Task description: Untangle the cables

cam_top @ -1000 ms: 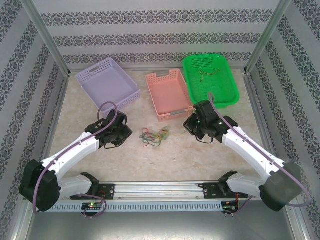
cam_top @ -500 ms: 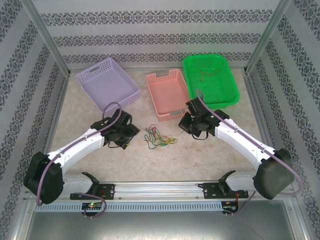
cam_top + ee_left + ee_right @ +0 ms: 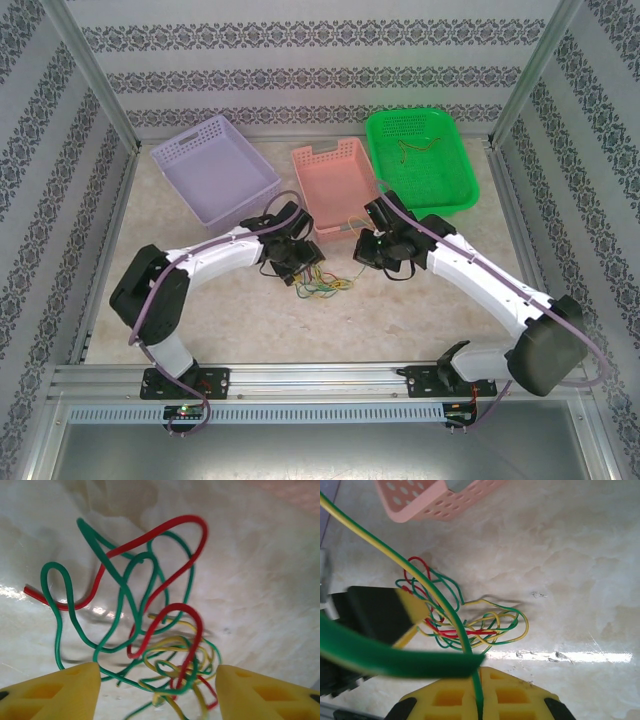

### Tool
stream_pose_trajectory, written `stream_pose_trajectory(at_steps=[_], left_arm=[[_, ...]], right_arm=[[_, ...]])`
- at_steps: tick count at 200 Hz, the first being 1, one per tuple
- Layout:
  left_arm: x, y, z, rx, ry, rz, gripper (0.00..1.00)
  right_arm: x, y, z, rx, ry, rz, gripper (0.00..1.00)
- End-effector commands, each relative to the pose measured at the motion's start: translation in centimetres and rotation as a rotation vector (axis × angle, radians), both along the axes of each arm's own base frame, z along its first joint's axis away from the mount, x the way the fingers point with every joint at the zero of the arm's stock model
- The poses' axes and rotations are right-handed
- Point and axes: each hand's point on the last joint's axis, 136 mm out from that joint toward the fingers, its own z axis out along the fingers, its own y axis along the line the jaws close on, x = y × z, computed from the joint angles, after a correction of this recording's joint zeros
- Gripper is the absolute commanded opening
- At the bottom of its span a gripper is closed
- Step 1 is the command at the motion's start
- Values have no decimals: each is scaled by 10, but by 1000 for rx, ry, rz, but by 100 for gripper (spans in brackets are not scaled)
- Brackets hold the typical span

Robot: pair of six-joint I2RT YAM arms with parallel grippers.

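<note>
Cables (image 3: 320, 284): light, limp, springy loops, tangled at the centre of the table (image 3: 200, 310), near the pink basket (image 3: 335, 190). Left tool (image 3: 157, 692): spread, straddling the tangle. Right tool (image 3: 479, 695): pinching one green-and-yellow strand. Take hold at a free end or outer loop. The glossy surface likely lets them slide. Room is ample.

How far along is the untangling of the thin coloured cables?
Done: a few thin wires lie in the green plastic basket. In hand: the right gripper is shut on a green-and-yellow wire; the open left gripper hovers over the tangle of green, red and yellow wires. Left: that tangle is unsorted.
</note>
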Motion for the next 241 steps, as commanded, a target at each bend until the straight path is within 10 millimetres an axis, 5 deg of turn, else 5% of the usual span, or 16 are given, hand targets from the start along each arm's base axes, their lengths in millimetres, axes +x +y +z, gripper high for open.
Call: stream_pose_trajectory(at_steps=[1, 21, 49, 94, 129, 178, 241], left_arm=[[-8, -8, -9, 48, 7, -111, 58], [-12, -11, -23, 104, 32, -143, 47], [-21, 18, -48, 251, 63, -104, 0], [-34, 100, -49, 472, 33, -13, 0], [-39, 137, -44, 516, 38, 33, 0], [-39, 155, -41, 542, 46, 63, 0], [-37, 159, -46, 547, 67, 68, 0]], right_arm=[[-8, -4, 19, -12, -58, 61, 0], [-13, -8, 23, -5, -72, 65, 0], [-13, -22, 32, -11, -108, 38, 0], [2, -80, 76, -16, -246, -126, 0], [16, -120, 119, -34, -350, -247, 0], [32, -166, 197, -60, -567, -410, 0], [38, -170, 294, 6, -839, -428, 0]])
